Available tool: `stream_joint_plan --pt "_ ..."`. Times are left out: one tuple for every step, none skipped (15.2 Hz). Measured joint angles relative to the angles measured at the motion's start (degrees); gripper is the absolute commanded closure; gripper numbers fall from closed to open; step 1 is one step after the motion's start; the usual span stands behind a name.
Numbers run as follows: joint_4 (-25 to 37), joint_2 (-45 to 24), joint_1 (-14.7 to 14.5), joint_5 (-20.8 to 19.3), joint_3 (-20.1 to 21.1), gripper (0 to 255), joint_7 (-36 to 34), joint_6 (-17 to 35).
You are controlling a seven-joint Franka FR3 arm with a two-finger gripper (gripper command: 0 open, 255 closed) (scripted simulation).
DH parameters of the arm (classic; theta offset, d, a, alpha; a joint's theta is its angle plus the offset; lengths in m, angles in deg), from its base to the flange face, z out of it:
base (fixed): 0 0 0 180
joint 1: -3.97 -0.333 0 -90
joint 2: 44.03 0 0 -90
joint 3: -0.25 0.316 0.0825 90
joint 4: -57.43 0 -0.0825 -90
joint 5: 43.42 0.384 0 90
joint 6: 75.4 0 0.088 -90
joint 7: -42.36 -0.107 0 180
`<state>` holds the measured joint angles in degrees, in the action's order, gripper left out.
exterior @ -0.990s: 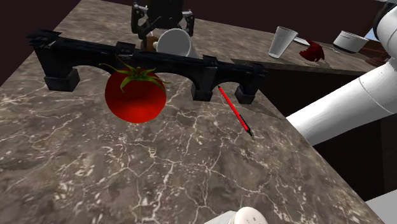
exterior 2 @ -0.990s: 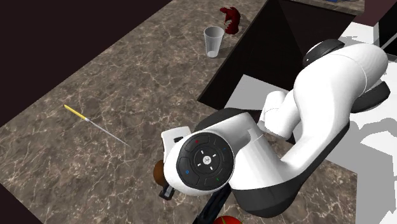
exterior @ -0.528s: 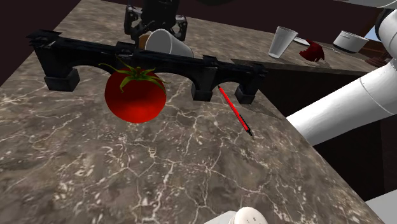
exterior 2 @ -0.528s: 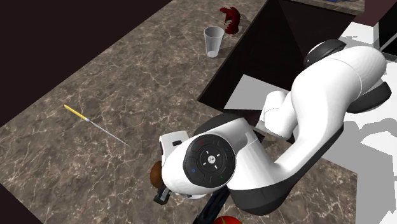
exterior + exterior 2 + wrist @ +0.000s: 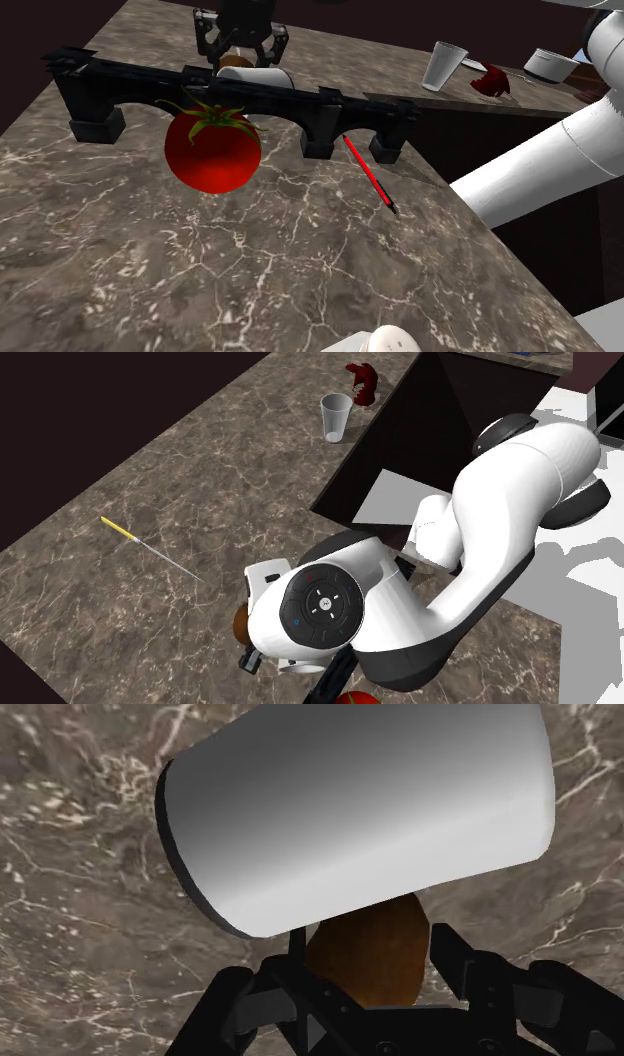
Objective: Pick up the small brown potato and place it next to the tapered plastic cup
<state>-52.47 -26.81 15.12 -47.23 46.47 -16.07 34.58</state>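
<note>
In the wrist view the small brown potato (image 5: pixel 368 959) sits between my black fingers, which press against both of its sides; my gripper (image 5: pixel 366 942) is shut on it. A white cup (image 5: pixel 360 809) lies on its side right beyond the potato, touching it. In the shoulder view my gripper (image 5: pixel 241 48) hangs low behind the black bridge-shaped rack (image 5: pixel 300 100), over the potato (image 5: pixel 233 62) and the lying white cup (image 5: pixel 252 75). The tapered plastic cup (image 5: pixel 443 65) (image 5: pixel 336 417) stands upright far off, near the counter's edge. A brown sliver of potato (image 5: pixel 240 622) shows beside the arm.
A large red tomato (image 5: pixel 212 148) and a red pen (image 5: pixel 370 175) lie in front of the rack on the marble counter (image 5: pixel 250 270). A dark red object (image 5: pixel 491 81) (image 5: pixel 362 382) sits beside the tapered cup. A yellow-handled tool with a long thin metal shaft lies on the counter. A sunken black opening (image 5: pixel 420 422) borders it.
My gripper has come down over the potato and its fingers have closed onto it. The lying white cup has shifted and rolled lower beside it.
</note>
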Motion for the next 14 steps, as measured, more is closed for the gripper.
stream_joint_plan --pt "0.2 -0.2 0.1 -0.2 0.0 255 0.0 0.0" --pt "0.8 -0.8 0.4 -0.6 0.3 255 -0.2 -0.4" --pt "1.0 -1.3 0.5 -0.9 0.5 255 -0.3 -0.2" --pt "1.1 -1.8 0.7 -1.2 0.7 255 -0.4 -0.6" --pt "1.3 -1.9 0.8 -1.2 0.7 255 -0.5 -1.8" --pt "1.5 -2.3 0.9 -1.5 0.8 255 -0.6 -1.9" --pt "0.1 -0.9 0.5 -0.7 0.4 255 -0.3 -0.9" --pt "0.1 -0.1 0.2 -0.1 0.0 255 0.0 -1.8" --pt "0.3 0.4 0.1 0.3 -0.1 255 0.0 -3.8" --pt "0.5 0.6 0.1 0.4 -0.2 255 0.2 -5.4" --pt "1.3 0.3 0.2 0.3 -0.3 255 0.4 -6.8" --pt "1.8 0.4 0.2 0.3 -0.4 255 0.6 -7.8" --pt "2.4 0.5 0.2 0.4 -0.6 255 0.8 -8.6" --pt "3.4 0.1 0.3 0.2 -0.5 255 0.8 -9.5"
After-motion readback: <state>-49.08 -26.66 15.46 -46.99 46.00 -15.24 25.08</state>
